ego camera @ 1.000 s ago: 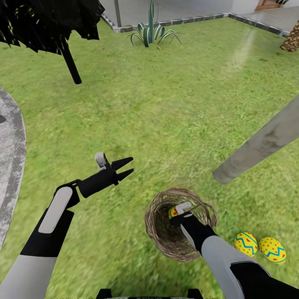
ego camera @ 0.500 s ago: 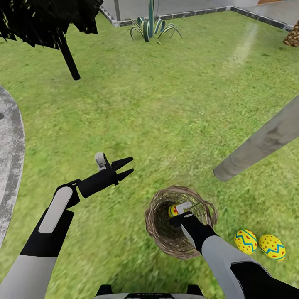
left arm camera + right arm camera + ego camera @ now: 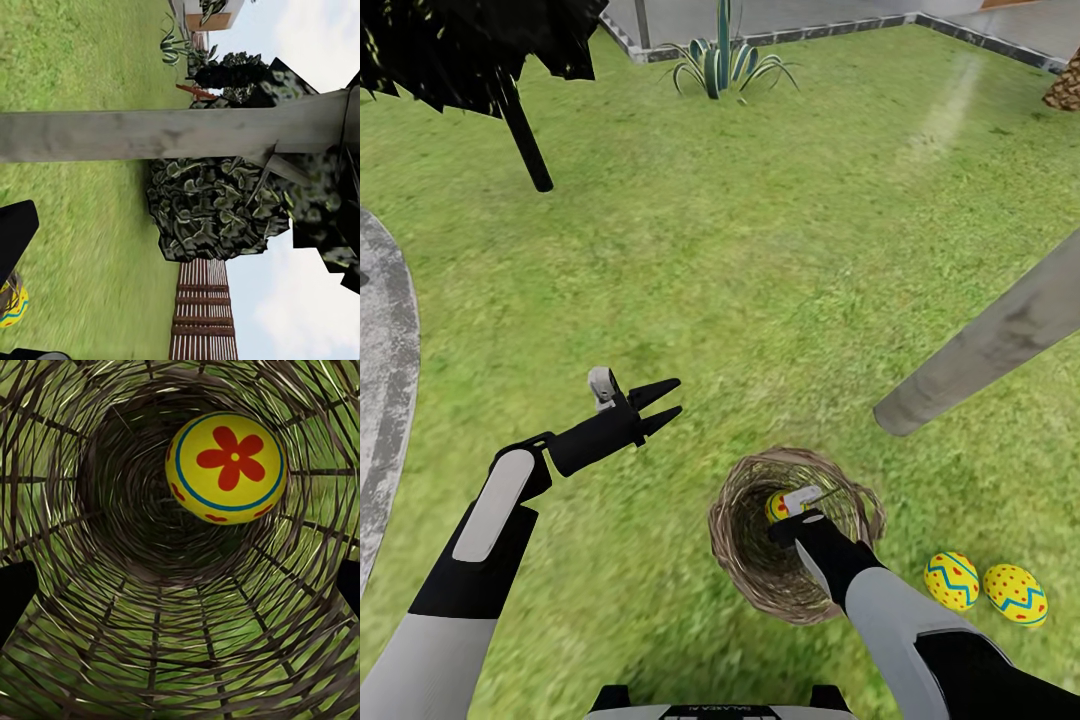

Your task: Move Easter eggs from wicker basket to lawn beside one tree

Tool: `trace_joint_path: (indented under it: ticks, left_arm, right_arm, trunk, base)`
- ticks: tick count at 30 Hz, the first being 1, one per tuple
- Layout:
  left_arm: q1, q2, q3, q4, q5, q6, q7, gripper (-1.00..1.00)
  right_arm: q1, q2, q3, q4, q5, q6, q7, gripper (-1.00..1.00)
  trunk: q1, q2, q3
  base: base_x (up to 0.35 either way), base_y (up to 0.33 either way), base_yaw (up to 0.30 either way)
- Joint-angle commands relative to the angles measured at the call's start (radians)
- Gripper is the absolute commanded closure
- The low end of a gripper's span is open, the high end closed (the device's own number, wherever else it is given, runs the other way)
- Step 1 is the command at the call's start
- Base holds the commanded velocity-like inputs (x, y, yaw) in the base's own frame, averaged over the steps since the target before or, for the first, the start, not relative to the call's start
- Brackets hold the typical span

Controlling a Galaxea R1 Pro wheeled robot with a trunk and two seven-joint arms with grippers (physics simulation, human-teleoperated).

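While nothing has shifted, right tool [image 3: 792, 508] gapes inside basket [image 3: 745, 560]; left tool [image 3: 668, 400] released.

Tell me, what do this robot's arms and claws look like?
Both arms have pale grey shells over black joints. The left gripper ends in two black pointed jaws, with a small grey-white block behind them. The right gripper is black, topped by a white part.

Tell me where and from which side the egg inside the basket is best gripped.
Probably across its rounded middle, coming from above through the open mouth of the wicker basket. The last egg lies deep against the woven wall, and the right tool already points in.
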Motion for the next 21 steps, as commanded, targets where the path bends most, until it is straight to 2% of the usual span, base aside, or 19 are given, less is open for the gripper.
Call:
trace_joint_path:
  ticks: [1, 6, 11, 21]
  left_arm:
    - [-0.001, 0.001, -0.001, 0.000, -0.005, 0.001, -0.007, -1.00]
    - [-0.001, 0.001, -0.002, 0.000, -0.005, 0.001, -0.007, -1.00]
    - [-0.001, 0.001, -0.001, 0.000, -0.005, 0.001, -0.007, -1.00]
    - [-0.001, 0.001, -0.002, 0.000, -0.005, 0.001, -0.007, -1.00]
  right_arm:
    - [0.000, 0.001, 0.004, -0.002, 0.003, 0.007, -0.003, -1.00]
    - [0.000, 0.001, 0.005, -0.001, 0.008, 0.003, -0.004, -1.00]
    - [0.000, -0.001, 0.006, -0.001, 0.010, -0.054, -0.004, -1.00]
    - [0.000, -0.001, 0.007, -0.001, 0.012, -0.081, -0.005, -1.00]
  trunk:
    - [0.000, 0.000, -0.001]
    - [0.000, 0.000, -0.005]
    - [0.000, 0.000, -0.013]
    - [0.000, 0.000, -0.029]
  base:
    - [0.000, 0.000, 0.000]
    - [0.000, 0.000, 0.000]
    - [0.000, 0.000, 0.000]
    - [0.000, 0.000, 0.000]
